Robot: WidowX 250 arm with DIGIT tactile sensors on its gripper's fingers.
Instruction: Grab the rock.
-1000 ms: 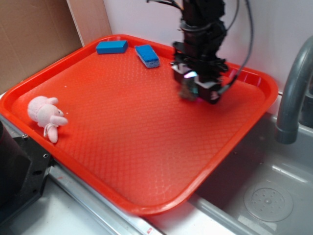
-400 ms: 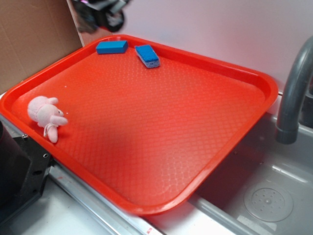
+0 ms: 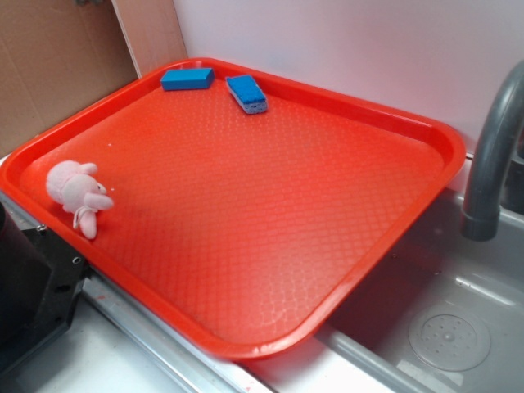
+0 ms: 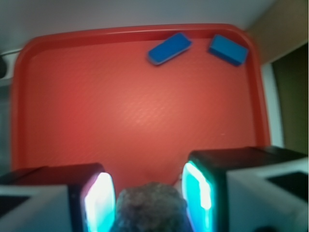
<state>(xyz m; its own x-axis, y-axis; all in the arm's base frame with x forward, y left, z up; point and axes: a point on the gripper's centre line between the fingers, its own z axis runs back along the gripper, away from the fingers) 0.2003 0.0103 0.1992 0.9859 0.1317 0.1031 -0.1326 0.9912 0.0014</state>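
Rock [image 4: 151,207] now lifted off tray [image 3: 393,123]

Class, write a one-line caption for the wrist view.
Hand holding the rock high above the red tray and two blue sponges.

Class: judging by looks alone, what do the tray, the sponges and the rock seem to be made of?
Tray: probably hard plastic, orange-red, semi-glossy, with a moulded waffle texture.
Sponges: likely soft foam, matte blue blocks; one shows a paler layer.
Rock: seemingly natural stone, dull grey-brown with a rough grainy surface, though blurred here.
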